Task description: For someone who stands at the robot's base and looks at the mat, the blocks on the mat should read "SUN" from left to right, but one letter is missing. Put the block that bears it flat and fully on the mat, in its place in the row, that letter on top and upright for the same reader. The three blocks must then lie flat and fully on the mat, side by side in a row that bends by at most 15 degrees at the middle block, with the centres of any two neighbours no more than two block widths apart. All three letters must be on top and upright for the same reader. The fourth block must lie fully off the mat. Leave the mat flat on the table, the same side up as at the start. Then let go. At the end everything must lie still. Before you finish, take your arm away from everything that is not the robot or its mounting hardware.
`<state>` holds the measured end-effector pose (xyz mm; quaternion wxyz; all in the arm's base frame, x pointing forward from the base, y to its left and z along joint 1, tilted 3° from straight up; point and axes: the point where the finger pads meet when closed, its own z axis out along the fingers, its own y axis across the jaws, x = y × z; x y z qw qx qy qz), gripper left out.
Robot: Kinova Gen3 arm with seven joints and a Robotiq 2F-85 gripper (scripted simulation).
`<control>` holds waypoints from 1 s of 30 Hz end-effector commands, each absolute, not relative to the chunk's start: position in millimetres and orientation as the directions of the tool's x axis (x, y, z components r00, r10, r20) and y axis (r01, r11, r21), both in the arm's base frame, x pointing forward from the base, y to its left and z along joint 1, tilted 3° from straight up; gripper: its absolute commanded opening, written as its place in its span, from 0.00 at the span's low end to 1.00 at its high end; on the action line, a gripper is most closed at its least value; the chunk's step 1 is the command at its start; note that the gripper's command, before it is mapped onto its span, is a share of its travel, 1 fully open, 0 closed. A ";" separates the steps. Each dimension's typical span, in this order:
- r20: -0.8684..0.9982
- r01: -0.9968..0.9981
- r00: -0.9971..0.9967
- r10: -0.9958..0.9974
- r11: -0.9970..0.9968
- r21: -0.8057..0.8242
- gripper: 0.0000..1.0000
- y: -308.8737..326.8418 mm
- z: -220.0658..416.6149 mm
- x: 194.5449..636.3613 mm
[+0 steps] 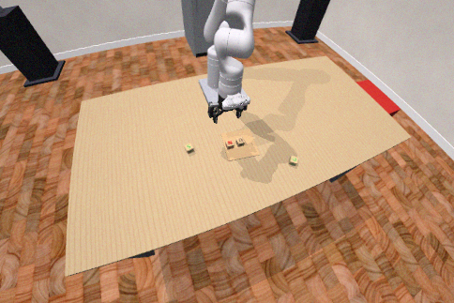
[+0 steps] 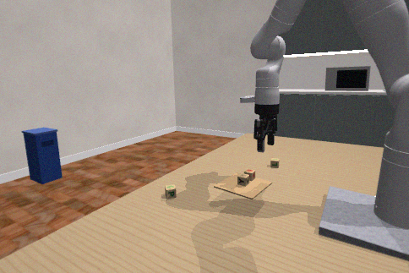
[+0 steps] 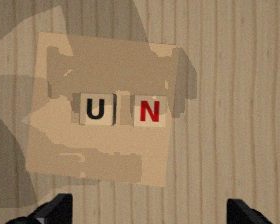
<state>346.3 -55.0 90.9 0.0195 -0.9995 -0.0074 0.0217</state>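
Observation:
A small tan mat [image 1: 242, 151] lies on the table in front of the robot base. Two blocks stand on it side by side: one with a black U [image 3: 95, 110] and one with a red N [image 3: 150, 111], both letters on top. In the top view the N block [image 1: 230, 143] is left of the U block [image 1: 240, 141]. Two loose blocks with green marks lie off the mat, one [image 1: 189, 147] to the left and one [image 1: 294, 160] to the right; their letters are too small to read. My gripper [image 1: 227, 113] hangs open and empty above the table, on the base side of the mat.
The arm's grey base plate [image 2: 359, 219] sits on the table behind the mat. The mat [image 2: 242, 186] and both loose blocks [image 2: 170, 191] [image 2: 275, 162] also show in the exterior view. A blue bin [image 2: 42, 155] stands on the floor, far off.

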 end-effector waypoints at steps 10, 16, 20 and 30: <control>-0.042 0.014 0.999 0.016 -0.999 -0.039 1.00 -55.1 91.4 346.7; -0.042 0.014 0.999 0.016 -0.999 -0.039 1.00 -55.1 91.4 346.7; -0.042 0.014 0.999 0.016 -0.999 -0.039 1.00 -55.1 91.4 346.7; -0.042 0.014 0.999 0.016 -0.999 -0.039 1.00 -58.1 91.2 346.9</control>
